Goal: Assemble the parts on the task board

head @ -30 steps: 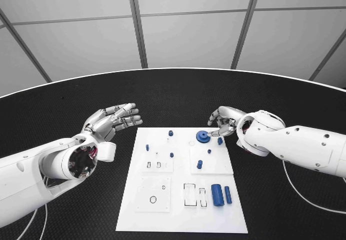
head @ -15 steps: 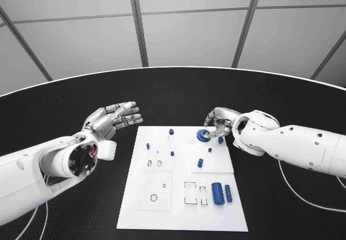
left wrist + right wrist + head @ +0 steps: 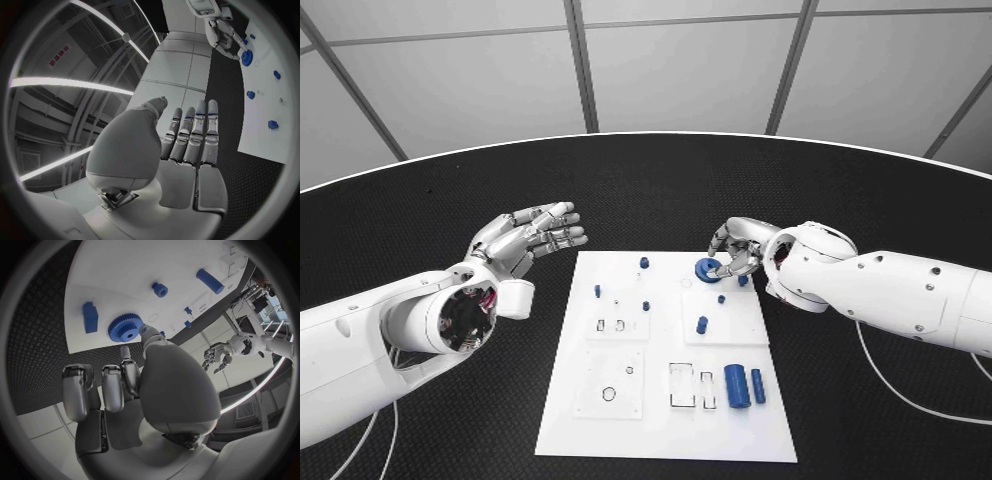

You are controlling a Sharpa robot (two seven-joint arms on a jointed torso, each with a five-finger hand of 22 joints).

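Barely moved: right hand (image 3: 740, 250) pinches gear (image 3: 708, 270) near board edge (image 3: 764, 320); left hand (image 3: 524, 240) spread.

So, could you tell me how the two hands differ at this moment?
The left hand hovers over the black table beside the task board, fingers straight and apart, holding nothing. The right hand is over the board's far edge, fingers curled, fingertips touching the blue gear. Both are silver hands on white arms.
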